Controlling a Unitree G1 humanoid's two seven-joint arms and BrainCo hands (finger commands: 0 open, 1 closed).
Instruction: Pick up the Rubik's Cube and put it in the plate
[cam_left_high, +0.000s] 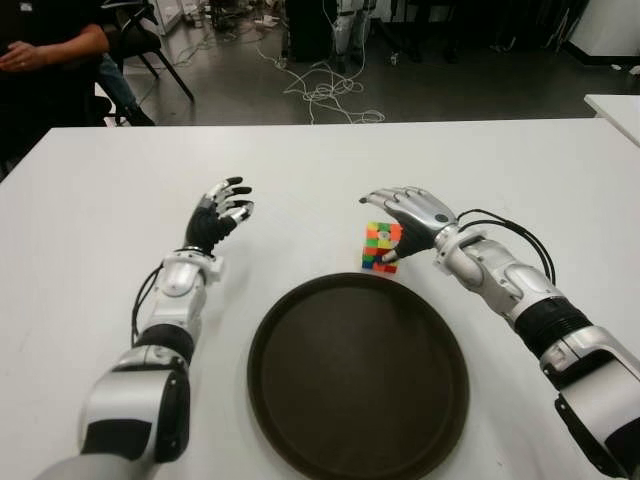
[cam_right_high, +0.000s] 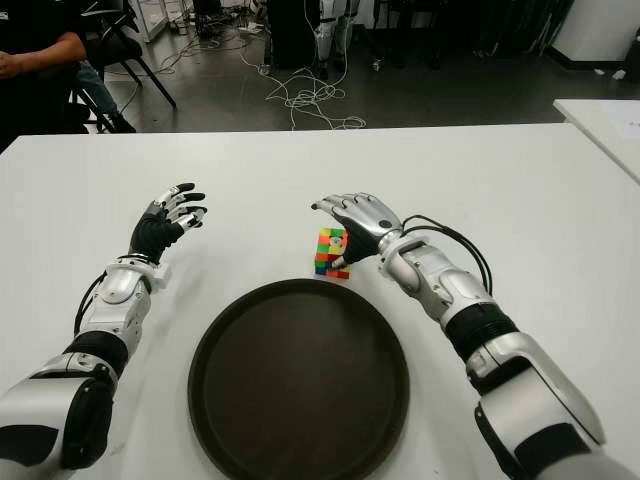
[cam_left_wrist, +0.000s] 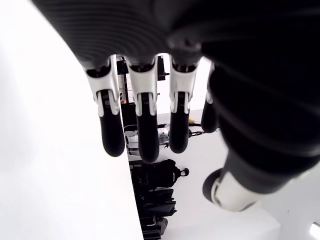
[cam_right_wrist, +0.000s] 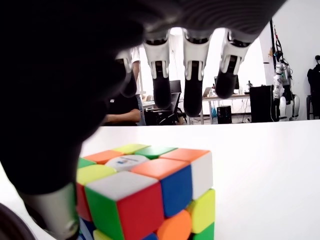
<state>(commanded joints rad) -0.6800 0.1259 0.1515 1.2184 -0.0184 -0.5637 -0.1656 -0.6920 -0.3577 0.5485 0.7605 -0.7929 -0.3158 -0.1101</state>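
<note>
The cube (cam_left_high: 381, 247) stands on the white table (cam_left_high: 100, 200) just beyond the far rim of the dark round plate (cam_left_high: 300, 420), not yet lifted. The right hand (cam_left_high: 412, 215) arches over it from the right side, fingers (cam_right_wrist: 192, 97) spread above the top face and the thumb low beside one side — open, not closed on anything yet. The left hand (cam_left_high: 218, 215) shows well to the left of the cube, fingers loosely extended and holding nothing.

The likely trouble is a poor pinch: if the thumb pushes before the fingers come down on the opposite face, the cube could slide or tip on the smooth tabletop, perhaps against the plate's rim. A grip on only the top layer might also twist it and let the cube drop short of the plate.

The table is plain, white and glossy. Behind it lies a grey floor with loose cables (cam_left_high: 325, 90), chair legs and dark equipment — and a seated person (cam_left_high: 45, 60) at the far left corner.
</note>
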